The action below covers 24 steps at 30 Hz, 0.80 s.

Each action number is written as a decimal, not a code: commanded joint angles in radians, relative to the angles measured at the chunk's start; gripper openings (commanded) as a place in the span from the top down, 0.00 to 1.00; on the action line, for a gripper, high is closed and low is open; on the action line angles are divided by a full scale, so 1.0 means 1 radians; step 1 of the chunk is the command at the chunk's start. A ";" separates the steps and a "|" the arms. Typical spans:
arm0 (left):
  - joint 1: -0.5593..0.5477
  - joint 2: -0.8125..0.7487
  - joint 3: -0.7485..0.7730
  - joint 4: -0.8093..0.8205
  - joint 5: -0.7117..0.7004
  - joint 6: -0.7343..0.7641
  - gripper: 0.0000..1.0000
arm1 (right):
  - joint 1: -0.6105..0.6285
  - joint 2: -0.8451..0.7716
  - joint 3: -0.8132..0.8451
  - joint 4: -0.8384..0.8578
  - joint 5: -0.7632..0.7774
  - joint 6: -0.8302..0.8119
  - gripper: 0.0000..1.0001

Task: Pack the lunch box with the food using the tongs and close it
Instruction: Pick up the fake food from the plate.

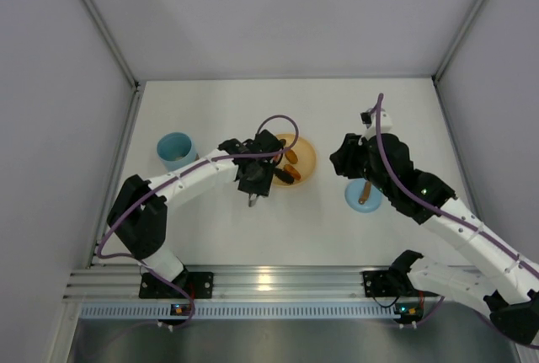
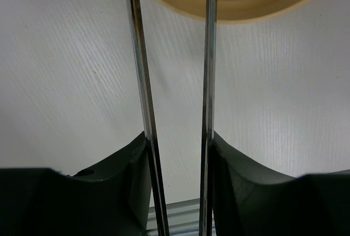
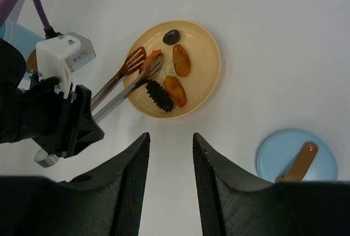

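Quick count from the three cams: one pair of tongs [image 2: 140,82], one blue tub [image 1: 175,151], one blue lid [image 3: 324,165], one orange plate [image 3: 208,66], and five food pieces on that plate.

The left gripper [image 2: 178,148] is clamped on the tongs. Both silver arms run up between its fingers [image 2: 109,181], one against each, with a gap between the arms. In the right wrist view the tong tips come in over the plate's rim from about 8 o'clock and sit at an orange-red piece [image 3: 152,56]. I can't tell if it's actually pinched or just touched.

The other four, same view:
- a dark oval piece [image 3: 171,36] at 12 o'clock on the plate
- an orange piece [image 3: 181,60] near the middle
- a second orange piece [image 3: 175,91] at 6 o'clock
- a dark bumpy piece [image 3: 159,96] just beside that one, around 7 o'clock

From above, the tub stands upright and uncovered at 9 o'clock from the plate, well apart from it. The lid lies flat on the table [image 1: 210,228] at roughly 4 o'clock from the plate, near it but not touching, with its one brown knob [image 3: 299,160] facing up.

The right gripper [image 3: 169,143] hangs over the table between plate and lid — jaws part-way apart, nothing between them.
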<state>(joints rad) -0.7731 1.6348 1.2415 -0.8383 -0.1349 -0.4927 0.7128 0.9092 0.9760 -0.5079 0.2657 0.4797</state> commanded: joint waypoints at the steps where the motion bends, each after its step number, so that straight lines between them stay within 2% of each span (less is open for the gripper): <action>1: 0.001 -0.001 0.030 0.010 0.020 0.011 0.56 | 0.008 0.000 0.018 0.017 -0.009 -0.004 0.63; 9: 0.001 -0.032 0.053 -0.004 0.029 0.011 0.65 | 0.008 -0.004 0.023 0.011 -0.010 -0.001 0.63; 24: 0.000 -0.151 0.145 -0.102 -0.042 -0.006 0.68 | 0.008 -0.001 0.039 0.006 -0.002 -0.007 0.63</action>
<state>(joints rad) -0.7731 1.5543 1.3354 -0.9089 -0.1356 -0.4927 0.7128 0.9112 0.9760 -0.5083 0.2611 0.4797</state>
